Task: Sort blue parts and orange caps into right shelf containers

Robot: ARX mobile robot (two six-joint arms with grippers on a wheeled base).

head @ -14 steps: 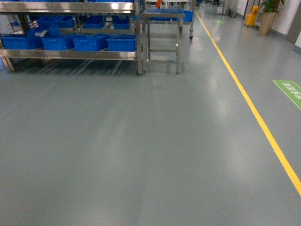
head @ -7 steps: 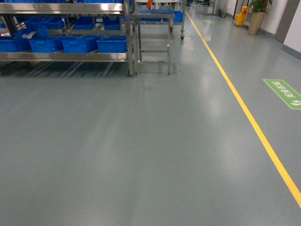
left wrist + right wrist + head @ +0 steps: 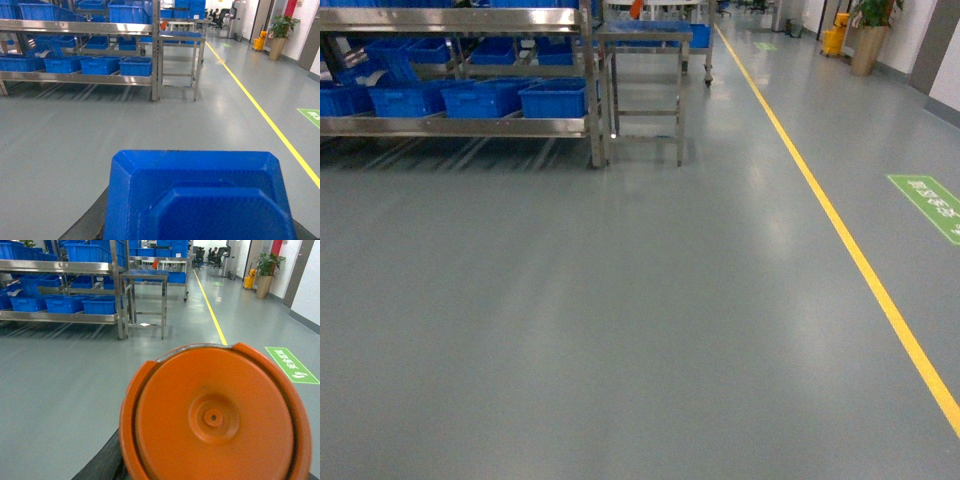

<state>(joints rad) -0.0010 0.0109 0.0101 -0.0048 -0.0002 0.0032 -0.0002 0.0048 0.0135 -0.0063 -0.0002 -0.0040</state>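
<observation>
While your wheeled base faces a wide stretch of bare grey floor (image 3: 620, 320), the stainless steel shelf (image 3: 460, 125) with its row of large bright blue plastic bins (image 3: 555, 98) stands well apart, at the upper left of the head view, beside a small steel step stand (image 3: 645, 80). Neither arm shows in that view. The left wrist camera is filled at the bottom by an angular bright blue plastic part (image 3: 197, 197); the right wrist camera by a round orange cap (image 3: 215, 417), seen end on. Each piece sits directly before its camera, so you may judge that each hand is carrying its piece, yet no fingers appear in either view and you cannot tell how firmly the left hand or the right hand is closed on its load.

The risk from here is loss in transit: a jolt or sharp turn on the way to the shelf could shake a loosely held piece onto the floor, where the head camera offers your only view of it. Both pieces also block the lower middle of their wrist cameras, so you will have little sight of a bin rim when lowering. The step stand, just beside the shelf's right post, could catch an arm if you approach too far right. A yellow floor line (image 3: 840, 230) runs along the right.
</observation>
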